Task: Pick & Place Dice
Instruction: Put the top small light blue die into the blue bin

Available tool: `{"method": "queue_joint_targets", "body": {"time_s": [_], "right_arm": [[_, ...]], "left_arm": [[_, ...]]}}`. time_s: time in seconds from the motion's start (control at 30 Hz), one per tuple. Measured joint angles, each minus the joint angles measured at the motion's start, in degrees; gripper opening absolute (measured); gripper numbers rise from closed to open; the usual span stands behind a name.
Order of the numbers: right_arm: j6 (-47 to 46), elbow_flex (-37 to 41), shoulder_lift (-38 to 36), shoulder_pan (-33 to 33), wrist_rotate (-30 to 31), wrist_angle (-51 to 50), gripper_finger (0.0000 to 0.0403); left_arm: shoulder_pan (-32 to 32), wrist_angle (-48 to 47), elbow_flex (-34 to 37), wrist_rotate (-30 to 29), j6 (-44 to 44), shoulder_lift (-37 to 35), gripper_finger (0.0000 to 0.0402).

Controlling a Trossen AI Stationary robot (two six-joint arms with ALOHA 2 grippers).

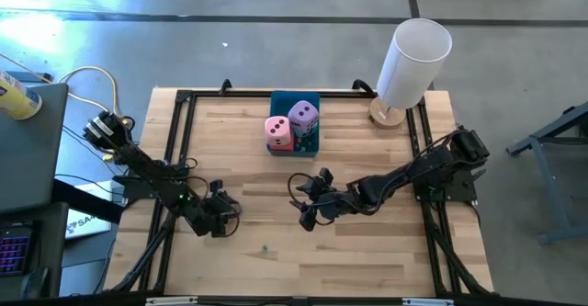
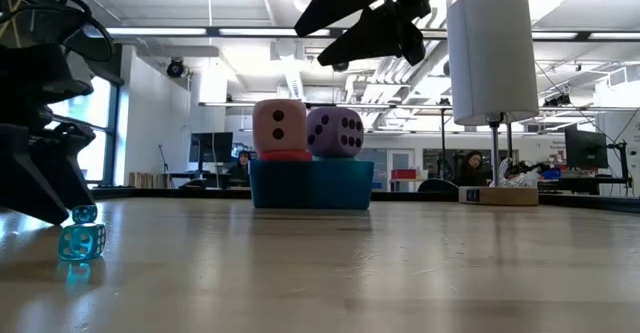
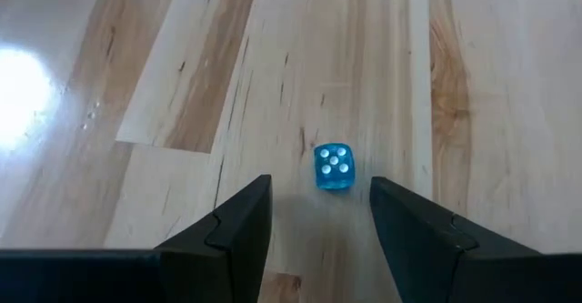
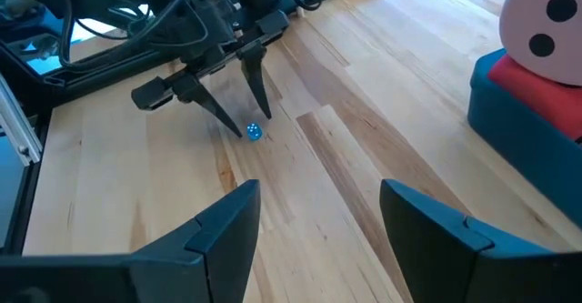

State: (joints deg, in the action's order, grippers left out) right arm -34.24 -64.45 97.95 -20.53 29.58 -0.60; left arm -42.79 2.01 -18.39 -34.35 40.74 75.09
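Observation:
A small clear blue die (image 3: 334,166) with white pips lies on the wooden table, also in the low view (image 2: 82,242) and the right wrist view (image 4: 254,132). My left gripper (image 3: 318,189) stands open just short of it, fingers slanting down, the die a little ahead of the gap between them and untouched. My right gripper (image 1: 308,214) hangs open above the table's middle, with nothing between its fingers (image 4: 227,221). In the blue tray (image 2: 310,185) at the far middle, a pink die (image 1: 277,128) rests on a red die (image 2: 285,156), with a lilac die (image 1: 304,116) beside them.
A white cylinder (image 1: 413,58) on a round wooden base stands at the table's far right corner. Black frame rails (image 1: 184,150) run along the table's left, right and far edges. Bare wood lies between the small die and the tray. People sit in the room beyond the table.

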Motion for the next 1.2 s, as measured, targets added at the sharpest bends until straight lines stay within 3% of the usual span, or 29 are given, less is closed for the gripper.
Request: {"method": "queue_joint_targets", "body": {"time_s": [0.33,0.9,1.2], "right_arm": [[0.0,0.0,0.0,0.0,0.0,0.0,0.0220],[0.0,0.0,0.0,0.0,0.0,0.0,0.0220],[0.0,0.0,0.0,0.0,0.0,0.0,0.0220]], "left_arm": [[2.5,0.5,0.0,2.0,0.3,0.2,0.0179],[2.5,5.3,-0.2,2.7,0.0,6.5,0.0179],[2.6,2.6,-0.3,6.0,1.0,6.5,0.0115]]}}
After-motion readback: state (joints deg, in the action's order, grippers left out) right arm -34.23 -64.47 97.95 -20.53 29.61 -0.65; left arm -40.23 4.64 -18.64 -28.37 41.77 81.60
